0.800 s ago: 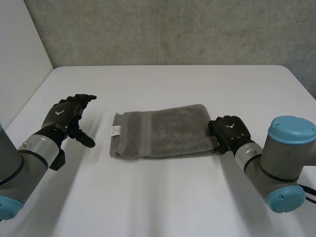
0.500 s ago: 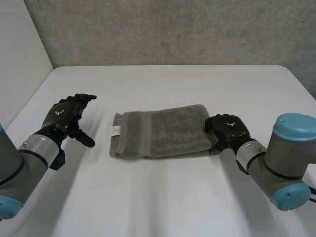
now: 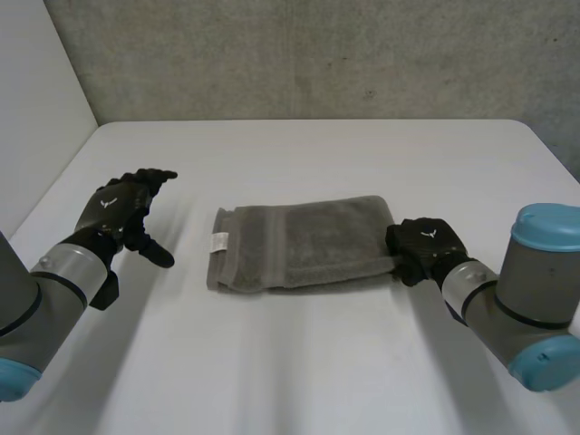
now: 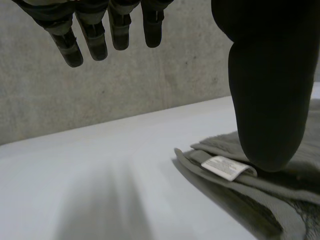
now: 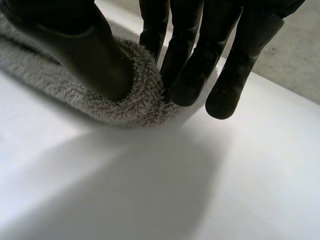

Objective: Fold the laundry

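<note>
A folded grey towel (image 3: 299, 240) lies across the middle of the white table (image 3: 299, 362), its white label (image 3: 218, 241) at the left end. My right hand (image 3: 424, 246) is at the towel's right end. There the thumb (image 5: 80, 45) presses one side of the towel's thick folded edge (image 5: 130, 102) and the fingers (image 5: 187, 75) close on the other, pinching it. My left hand (image 3: 118, 213) hovers open, a short way left of the towel and apart from it. In the left wrist view, its thumb (image 4: 267, 85) hangs over the towel (image 4: 280, 200) near the label (image 4: 225, 167).
A grey concrete wall (image 3: 308, 54) runs behind the table's far edge. A white panel (image 3: 36, 109) stands along the table's left side. Bare table surface surrounds the towel on all sides.
The right hand closed in on the towel's right end, then drew back to the right. The whole towel slid slightly right with it. The left hand stayed in place.
</note>
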Action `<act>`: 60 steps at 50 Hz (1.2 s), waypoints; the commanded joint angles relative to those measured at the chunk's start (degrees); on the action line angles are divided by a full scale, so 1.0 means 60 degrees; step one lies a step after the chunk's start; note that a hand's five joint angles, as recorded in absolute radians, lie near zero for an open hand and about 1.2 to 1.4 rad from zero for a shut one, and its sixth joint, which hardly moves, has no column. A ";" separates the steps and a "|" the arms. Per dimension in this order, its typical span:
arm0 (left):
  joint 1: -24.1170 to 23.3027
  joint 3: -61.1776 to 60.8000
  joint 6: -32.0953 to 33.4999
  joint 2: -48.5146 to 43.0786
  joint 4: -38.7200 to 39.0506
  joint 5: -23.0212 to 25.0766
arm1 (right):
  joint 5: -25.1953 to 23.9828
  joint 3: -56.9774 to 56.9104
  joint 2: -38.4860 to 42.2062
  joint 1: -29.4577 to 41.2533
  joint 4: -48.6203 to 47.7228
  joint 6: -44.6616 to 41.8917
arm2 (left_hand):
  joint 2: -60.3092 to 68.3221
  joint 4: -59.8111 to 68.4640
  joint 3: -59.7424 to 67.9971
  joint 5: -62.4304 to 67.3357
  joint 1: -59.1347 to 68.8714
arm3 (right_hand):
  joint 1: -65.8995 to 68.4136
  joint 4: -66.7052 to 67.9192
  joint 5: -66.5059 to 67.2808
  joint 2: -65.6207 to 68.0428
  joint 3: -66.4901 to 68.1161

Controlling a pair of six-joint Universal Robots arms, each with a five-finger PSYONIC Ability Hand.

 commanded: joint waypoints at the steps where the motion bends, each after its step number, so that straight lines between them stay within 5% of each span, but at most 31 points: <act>1: -0.0338 0.0488 -0.0025 0.1282 -0.1100 -0.0016 | 0.0071 0.0850 -0.1511 -0.0070 0.0811 -0.3227 | 0.0083 0.0087 0.0080 -0.0350 -0.0001 | 0.0764 0.0541 0.0744 0.0972 0.0572; 7: -0.0440 0.1805 -0.0083 0.2046 -0.2068 -0.0031 | 0.0569 0.0044 -0.1965 0.0165 0.0855 -0.4165 | 0.0083 0.0087 0.0080 -0.0350 -0.0001 | 0.0764 0.0541 0.0744 0.0972 0.0572; 12: -0.0893 0.3137 -0.0142 0.1974 -0.2829 -0.0119 | 0.0877 -0.1304 -0.1525 0.1908 0.0870 -0.4194 | 0.0083 0.0087 0.0080 -0.0350 -0.0001 | 0.0764 0.0541 0.0744 0.0972 0.0572; 17: -0.1523 0.4193 -0.0157 0.1697 -0.3416 -0.0163 | 0.1287 -0.3350 0.0097 0.4276 0.1074 -0.4734 | 0.0083 0.0087 0.0080 -0.0350 -0.0001 | 0.0764 0.0541 0.0744 0.0972 0.0572; 25: -0.2066 0.4782 -0.0508 0.1140 -0.3491 -0.0894 | 0.1389 -0.4555 0.2134 0.5788 0.1703 -0.5234 | 0.0083 0.0087 0.0080 -0.0350 -0.0001 | 0.0764 0.0541 0.0744 0.0972 0.0572; 28: -0.2140 0.4782 -0.0508 0.0847 -0.3505 -0.1202 | 0.1448 -0.4570 0.2195 0.5848 0.1792 -0.5190 | 0.0083 0.0087 0.0080 -0.0350 -0.0001 | 0.0764 0.0541 0.0744 0.0972 0.0572; 30: -0.2170 0.4782 -0.0479 0.0699 -0.3535 -0.1349 | 0.1652 -0.4425 0.1963 0.5819 0.1822 -0.5001 | 0.0083 0.0087 0.0080 -0.0350 -0.0001 | -0.6698 -0.6920 -0.6717 -0.6490 -0.6889; 35: -0.2331 0.4797 -0.0435 0.0187 -0.3623 -0.1642 | 0.2238 -0.3972 0.0794 0.5513 0.1807 -0.3774 | 0.0083 0.0087 0.0080 -0.0350 -0.0001 | -1.0903 -1.1125 -1.0923 -1.0695 -1.1095; 47: -0.2740 0.4812 -0.0450 -0.1466 -0.3608 -0.1643 | 0.1551 -0.2563 -0.0485 0.3343 0.1924 -0.0546 | 0.0083 0.0087 0.0080 -0.0350 -0.0001 | -1.0903 -1.1125 -1.0923 -1.0695 -1.1095; 60: -0.3488 0.4695 -0.0420 -0.3593 -0.3388 -0.1628 | 0.0189 -0.2797 0.1285 0.2406 0.1968 0.1211 | 0.0083 0.0087 0.0080 -0.0350 -0.0001 | -1.0903 -1.1125 -1.0923 -1.0695 -1.1095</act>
